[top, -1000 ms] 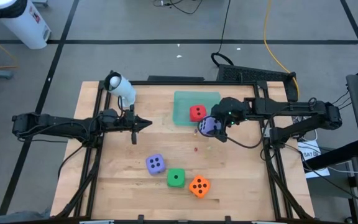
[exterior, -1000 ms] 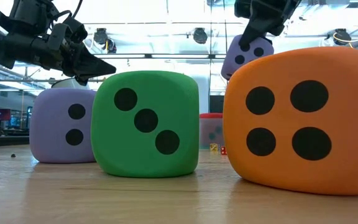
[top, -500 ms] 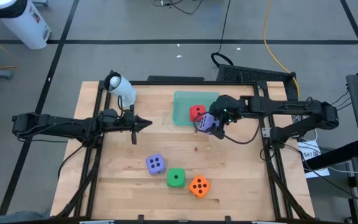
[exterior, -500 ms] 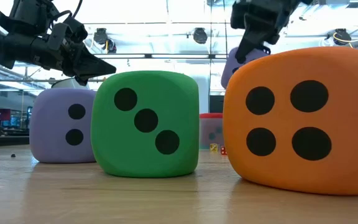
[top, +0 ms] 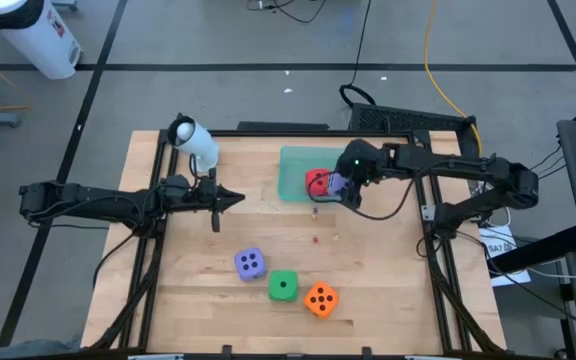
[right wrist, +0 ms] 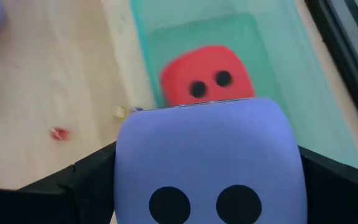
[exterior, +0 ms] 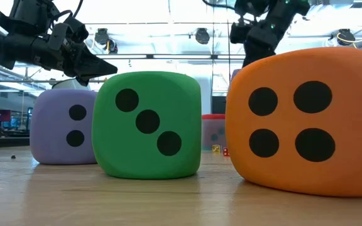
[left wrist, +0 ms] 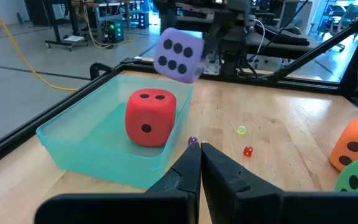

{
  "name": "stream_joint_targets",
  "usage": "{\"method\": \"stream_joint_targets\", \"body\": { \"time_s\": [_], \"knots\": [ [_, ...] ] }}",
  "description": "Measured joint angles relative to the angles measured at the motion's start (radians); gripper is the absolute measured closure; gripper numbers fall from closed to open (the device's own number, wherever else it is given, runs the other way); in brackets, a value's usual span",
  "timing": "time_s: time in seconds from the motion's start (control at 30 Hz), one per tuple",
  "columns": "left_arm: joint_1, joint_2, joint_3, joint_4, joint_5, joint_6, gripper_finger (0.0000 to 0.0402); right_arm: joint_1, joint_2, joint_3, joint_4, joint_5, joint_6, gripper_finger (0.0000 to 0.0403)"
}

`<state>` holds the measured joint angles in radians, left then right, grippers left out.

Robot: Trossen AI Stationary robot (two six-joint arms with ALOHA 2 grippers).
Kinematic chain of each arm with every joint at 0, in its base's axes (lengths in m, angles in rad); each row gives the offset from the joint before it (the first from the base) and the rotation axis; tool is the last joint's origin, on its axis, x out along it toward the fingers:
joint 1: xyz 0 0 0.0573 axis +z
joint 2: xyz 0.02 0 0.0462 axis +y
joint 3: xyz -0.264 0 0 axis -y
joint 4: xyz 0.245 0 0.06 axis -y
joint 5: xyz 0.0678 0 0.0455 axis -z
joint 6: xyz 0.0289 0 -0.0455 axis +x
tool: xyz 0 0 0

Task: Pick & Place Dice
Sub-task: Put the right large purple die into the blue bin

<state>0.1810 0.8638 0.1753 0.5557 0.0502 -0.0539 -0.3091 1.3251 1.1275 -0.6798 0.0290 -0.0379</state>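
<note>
Nearest to the front edge of the table (top: 198,310) stand three dice in a loose row: the orange die (top: 320,299) at the right, the green die (top: 283,287) just beside it, and a purple die (top: 251,263) a little further in at the left. In the low view the orange one shows four pips and the green one three. Further in, some tiny beads (left wrist: 241,130) lie scattered on the wood. My left gripper (top: 238,199) hangs over the left half of the table, pointing toward the middle, and its jaws are pressed together with nothing between them. Beyond the beads is the teal tray (top: 293,170), and the red die (top: 317,180) sits inside it, toward the tray's front side. My right gripper (top: 343,185) is at the tray's right edge, and its jaws stand wide around the second purple die (left wrist: 178,54), which I hold in the air above the tray rim, just beside the red die and higher than it. A white cylinder (top: 194,142) stands at the far left corner of the table.
</note>
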Motion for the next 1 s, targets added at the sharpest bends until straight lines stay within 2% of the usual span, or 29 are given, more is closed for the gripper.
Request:
{"method": "stream_joint_targets", "body": {
  "time_s": [0.2,0.4,1.0],
  "knots": [
    [0.000,0.000,0.000,0.000,0.000,0.003,0.0378,-0.081,0.028,0.000,-0.005,-0.003,-0.134,0.0035],
    [0.000,0.000,0.000,0.000,0.000,0.006,0.0378,-0.098,0.089,0.000,-0.024,-0.003,-0.206,0.0035],
    [0.000,0.000,0.000,-0.002,0.000,0.019,0.0378,-0.113,0.259,0.000,0.032,-0.033,-0.218,0.0033]
  ]
}}
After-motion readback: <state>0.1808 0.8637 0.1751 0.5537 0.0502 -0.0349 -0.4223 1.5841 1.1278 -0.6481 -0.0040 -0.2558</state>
